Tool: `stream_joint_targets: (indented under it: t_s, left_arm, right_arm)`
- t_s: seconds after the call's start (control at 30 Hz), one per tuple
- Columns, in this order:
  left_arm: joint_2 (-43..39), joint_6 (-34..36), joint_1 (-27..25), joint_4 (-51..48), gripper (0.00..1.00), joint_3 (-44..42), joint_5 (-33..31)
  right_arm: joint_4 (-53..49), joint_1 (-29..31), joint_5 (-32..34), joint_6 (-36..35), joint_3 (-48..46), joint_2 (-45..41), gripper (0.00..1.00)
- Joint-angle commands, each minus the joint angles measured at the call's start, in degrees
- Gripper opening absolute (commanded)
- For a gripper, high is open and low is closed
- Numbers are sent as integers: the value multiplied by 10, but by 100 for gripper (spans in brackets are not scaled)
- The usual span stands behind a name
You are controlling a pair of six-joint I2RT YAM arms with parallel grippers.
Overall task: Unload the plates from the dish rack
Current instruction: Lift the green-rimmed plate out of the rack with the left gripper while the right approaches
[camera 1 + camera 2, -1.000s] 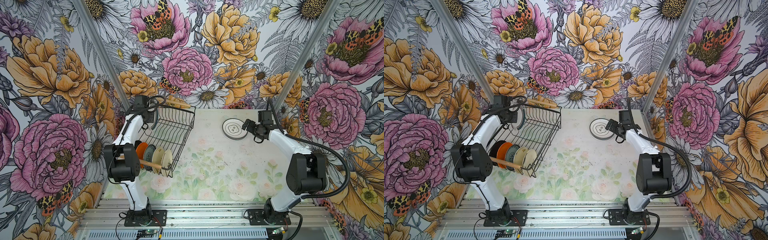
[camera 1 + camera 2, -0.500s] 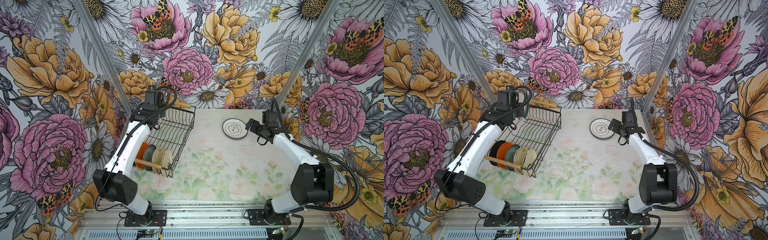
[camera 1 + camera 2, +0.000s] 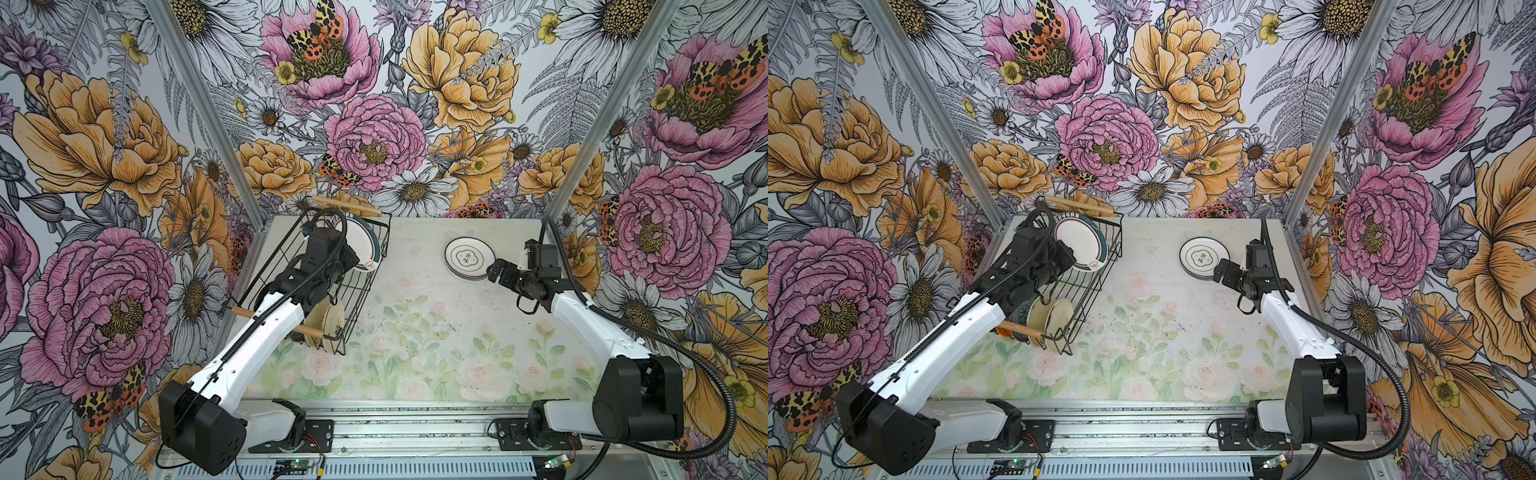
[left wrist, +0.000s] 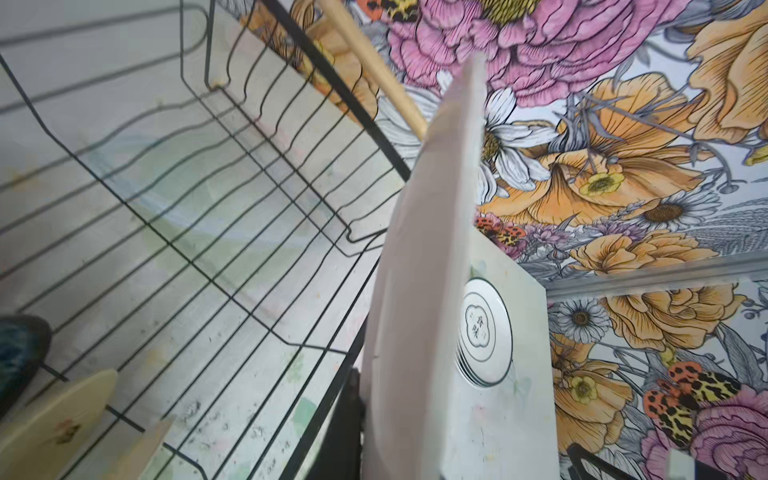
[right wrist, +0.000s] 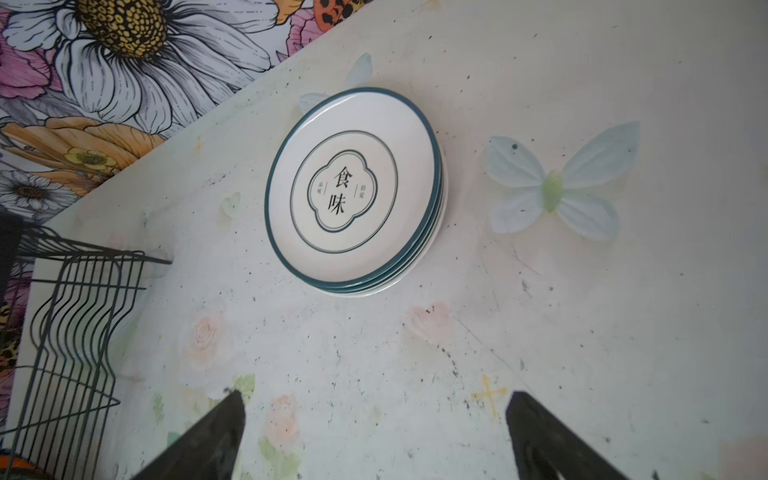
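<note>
Change: the left arm has swung in from the far corner of the dish rack (image 3: pixel 365 291) and now carries a teal-rimmed plate (image 3: pixel 360 245) clear of the wires. The right pincer (image 3: pixel 495 269) has stayed beside the stack of plates (image 3: pixel 469 258).
Top views: in both, the left pincer (image 3: pixel 1071 257) is clamped on the edge of the teal-rimmed plate (image 3: pixel 1080 244) nearest the arm. The plate hangs tilted above the rack's far end. The stack lies flat on the worktop (image 3: pixel 415 332), well apart from the rack. 2 cream plates (image 3: pixel 1052 318) stand on edge at the rack's near end. A dark plate (image 3: pixel 1022 309) and an orange plate (image 3: pixel 1003 331) stand behind them, partly hidden by the arm.
Left wrist view: the teal-rimmed plate (image 4: pixel 424 291) is seen edge-on beside the rack's rim (image 4: pixel 345 94), and the stack (image 4: pixel 484 332) shows past it. The pincer's fingers are mostly hidden behind the plate.
Right wrist view: the right pincer (image 5: pixel 374 436) is spread wide and holds nothing. The stack (image 5: pixel 353 191), about 4 high, lies ahead of it.
Task state: judged part done, since at least 4 plates remain in the rack.
Risk: the grip is on 1 edge only, so the plate could swivel or slip in a fast swing. Its lower rim could catch the rack's side wire in crossing. Set down off-centre, it could push the stack askew.
</note>
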Motion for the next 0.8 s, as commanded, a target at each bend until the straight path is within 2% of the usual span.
stream_joint_targets:
  t_s: [0.0, 0.07, 0.13, 0.33, 0.5, 0.77]
  left_arm:
    - [-8, -81, -20, 143, 0, -29, 74]
    - [-3, -102, -32, 212, 0, -66, 94]
    - [11, -118, -44, 237, 0, -74, 99]
    - [55, -129, -55, 302, 0, -68, 150]
    - [86, -168, -60, 353, 3, -73, 191]
    - [106, -183, -74, 391, 3, -65, 215]
  right_arm:
    - [36, 4, -114, 2, -12, -38, 100]
    - [80, 5, -176, 38, -35, -49, 100]
    - [151, 12, -228, 95, -70, -61, 99]
    - [363, 56, -270, 242, -147, -78, 99]
    - [402, 112, -256, 249, -126, -62, 98]
    - [461, 157, -238, 270, -90, 6, 85]
